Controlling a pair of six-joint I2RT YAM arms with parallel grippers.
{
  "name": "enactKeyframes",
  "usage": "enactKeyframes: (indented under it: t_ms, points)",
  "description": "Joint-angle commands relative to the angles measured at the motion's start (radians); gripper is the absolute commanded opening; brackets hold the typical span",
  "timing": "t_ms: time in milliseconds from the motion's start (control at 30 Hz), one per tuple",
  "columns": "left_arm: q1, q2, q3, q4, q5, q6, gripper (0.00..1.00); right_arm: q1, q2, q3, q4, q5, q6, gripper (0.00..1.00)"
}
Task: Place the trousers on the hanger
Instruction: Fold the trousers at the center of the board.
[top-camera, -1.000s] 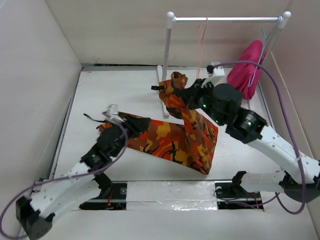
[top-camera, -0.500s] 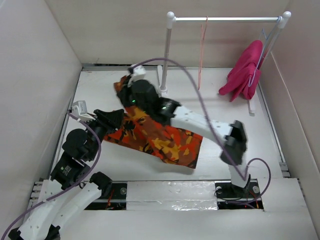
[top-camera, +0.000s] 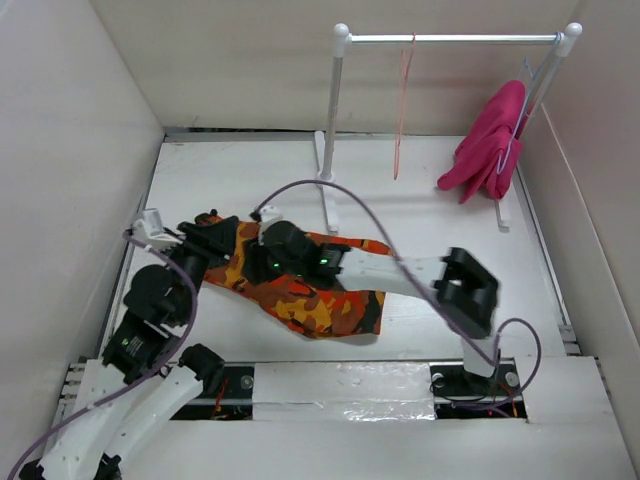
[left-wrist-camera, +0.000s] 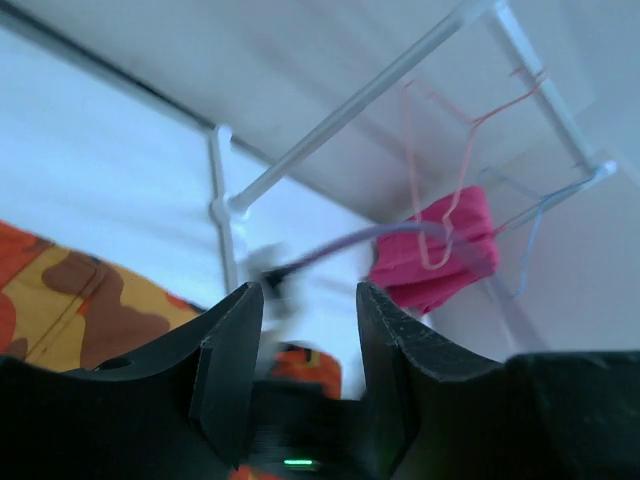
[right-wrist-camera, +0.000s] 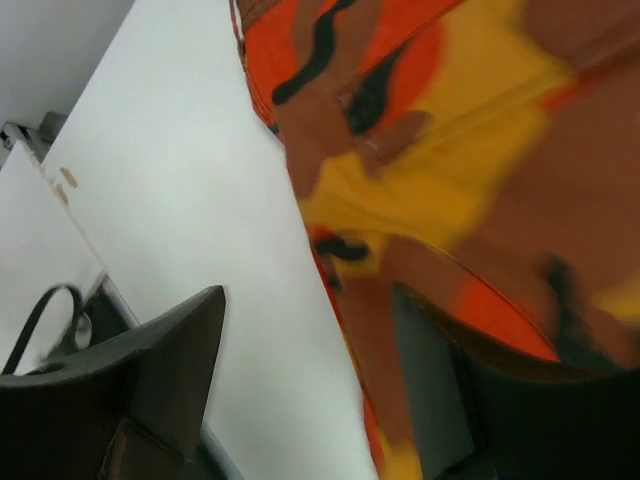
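The camouflage trousers (top-camera: 320, 295) lie flat on the table, left of the middle. My right gripper (top-camera: 266, 250) reaches across low over their upper left part. In the right wrist view its jaws stand wide apart (right-wrist-camera: 340, 400), and the trousers (right-wrist-camera: 450, 150) lie beyond the right finger. My left gripper (top-camera: 212, 236) is at the trousers' left end; its jaws are open (left-wrist-camera: 308, 300) with nothing between them. The salmon-pink hanger (top-camera: 402, 100) hangs empty on the rail at the back and also shows in the left wrist view (left-wrist-camera: 440, 170).
The white tube rail frame (top-camera: 450, 39) stands at the back right, with its left post (top-camera: 333, 120) near the trousers. A magenta garment (top-camera: 488, 145) hangs on a pale wire hanger at the rail's right end. Walls close in on the left, back and right.
My right arm swung from beside the rail to the left front, carrying the trousers down until they lie flat. My left arm drew back to the left and now sits at the cloth's left end.
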Motion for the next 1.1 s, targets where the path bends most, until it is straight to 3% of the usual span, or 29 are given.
enactKeyframes:
  t_ms: [0, 100, 233, 267, 333, 367, 400, 500, 600, 733, 867, 900, 933, 1000, 1067]
  points:
    - [0.003, 0.119, -0.086, 0.102, 0.039, -0.031, 0.40, -0.035, -0.344, -0.175, 0.167, 0.156, -0.017, 0.53]
    - [0.003, 0.259, -0.171, 0.203, 0.088, -0.046, 0.41, -0.068, -0.581, -0.464, 0.159, 0.231, 0.018, 0.00]
    - [0.003, 0.437, -0.270, 0.365, 0.122, -0.087, 0.41, -0.112, -0.830, -0.783, 0.060, 0.302, 0.122, 0.00]
    - [0.012, 0.501, -0.280, 0.388, 0.115, -0.093, 0.41, -0.121, -0.872, -0.838, 0.030, 0.302, 0.177, 0.03]
    - [0.047, 0.602, -0.296, 0.442, 0.116, -0.103, 0.42, -0.132, -1.029, -1.018, -0.025, 0.313, 0.258, 0.51]
    - [0.047, 0.635, -0.301, 0.464, 0.136, -0.103, 0.42, -0.132, -1.030, -1.018, -0.049, 0.313, 0.286, 0.51]
    - [0.099, 0.668, -0.307, 0.484, 0.162, -0.101, 0.42, -0.132, -1.103, -1.082, -0.068, 0.313, 0.297, 0.68]
    - [0.206, 0.788, -0.342, 0.577, 0.286, -0.112, 0.42, -0.132, -1.194, -1.174, -0.082, 0.296, 0.303, 0.79]
    - [0.273, 0.859, -0.396, 0.657, 0.361, -0.141, 0.42, -0.132, -1.266, -1.276, -0.048, 0.294, 0.360, 0.79]
    - [0.334, 0.874, -0.479, 0.726, 0.433, -0.175, 0.42, -0.209, -1.220, -1.319, 0.033, 0.268, 0.366, 0.79]
    - [0.334, 0.774, -0.531, 0.715, 0.418, -0.205, 0.42, -0.333, -1.037, -1.299, 0.191, 0.173, 0.286, 0.58]
    - [0.334, 0.740, -0.540, 0.696, 0.401, -0.216, 0.42, -0.362, -1.010, -1.284, 0.194, 0.143, 0.248, 0.42]
    - [0.334, 0.706, -0.556, 0.645, 0.345, -0.227, 0.42, -0.391, -0.993, -1.273, 0.190, 0.138, 0.233, 0.19]
    - [0.334, 0.592, -0.569, 0.590, 0.297, -0.228, 0.42, -0.479, -0.969, -1.271, 0.231, 0.104, 0.175, 0.01]
    - [0.343, 0.495, -0.603, 0.522, 0.248, -0.236, 0.42, -0.546, -0.959, -1.262, 0.259, 0.063, 0.138, 0.00]
